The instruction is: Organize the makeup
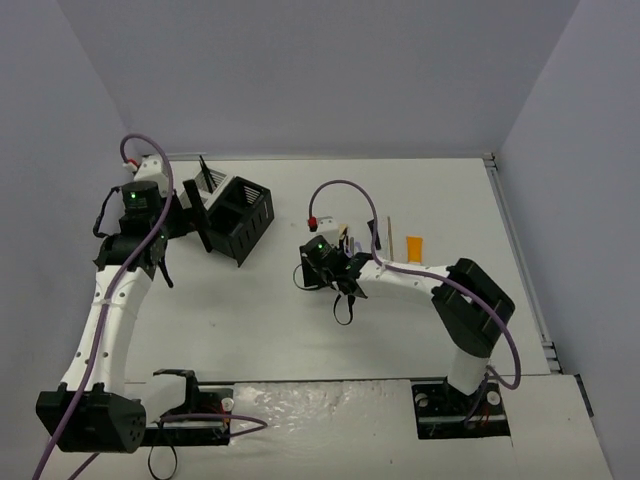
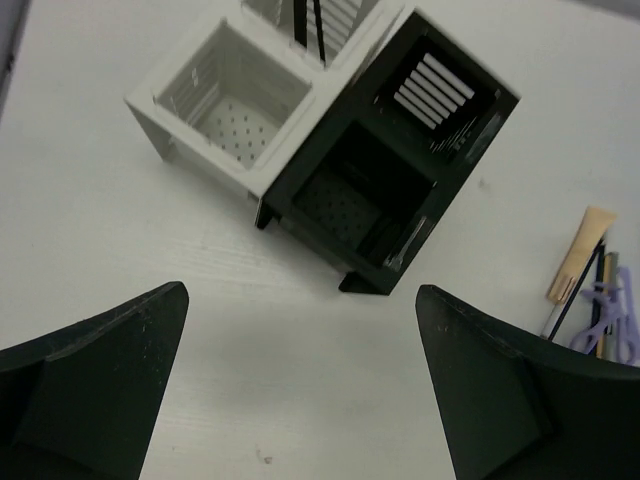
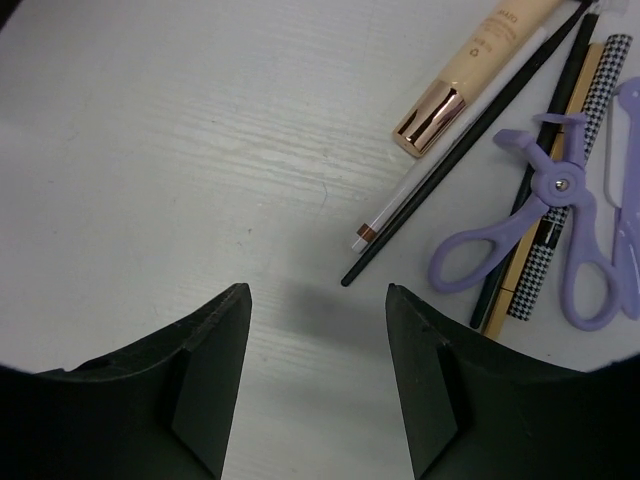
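My right pincer (image 3: 318, 330) hangs parted, grasping nothing, just short of the makeup: a beige tube (image 3: 480, 70), a black pencil (image 3: 470, 140) and a lilac looped piece (image 3: 545, 215) bunched right of the table's (image 1: 260, 320) middle. My left pincer (image 2: 300, 330) gapes fully released before the black box (image 2: 400, 170) and white box (image 2: 225, 100), toward the far left corner.
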